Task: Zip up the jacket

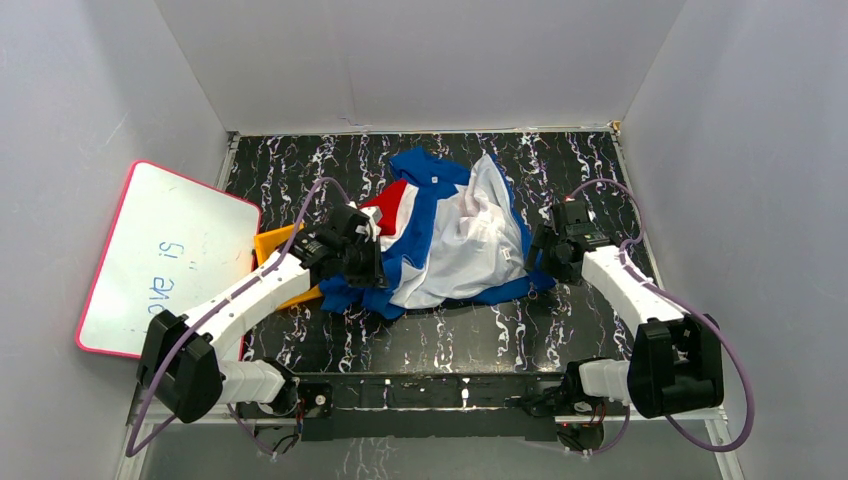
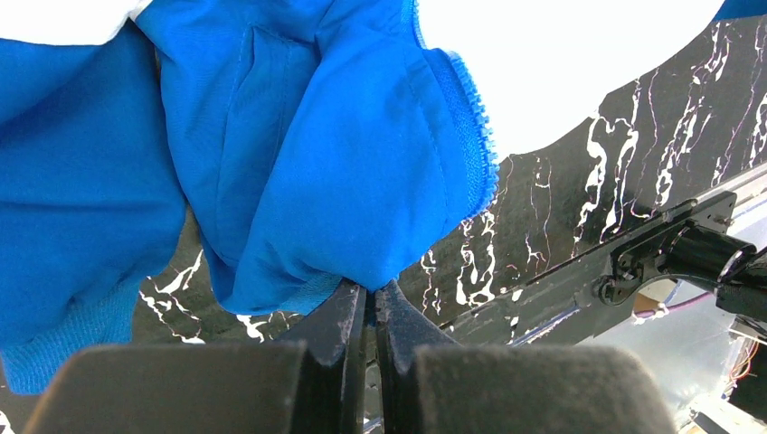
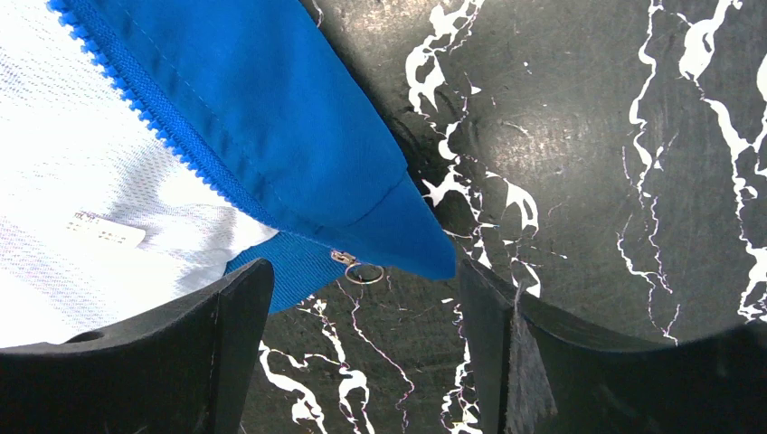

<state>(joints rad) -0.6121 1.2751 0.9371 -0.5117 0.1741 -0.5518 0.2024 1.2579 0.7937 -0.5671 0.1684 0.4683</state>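
The jacket lay crumpled on the counter. At its left edge the left pincer pinched blue fabric; around its right corner the right pincer stood wide.

One jacket, blue, red and white, on one table. I work two tools here: my left tool and my right tool. Also counted: one pink-rimmed whiteboard, one orange piece, one small metal ring at the zip.
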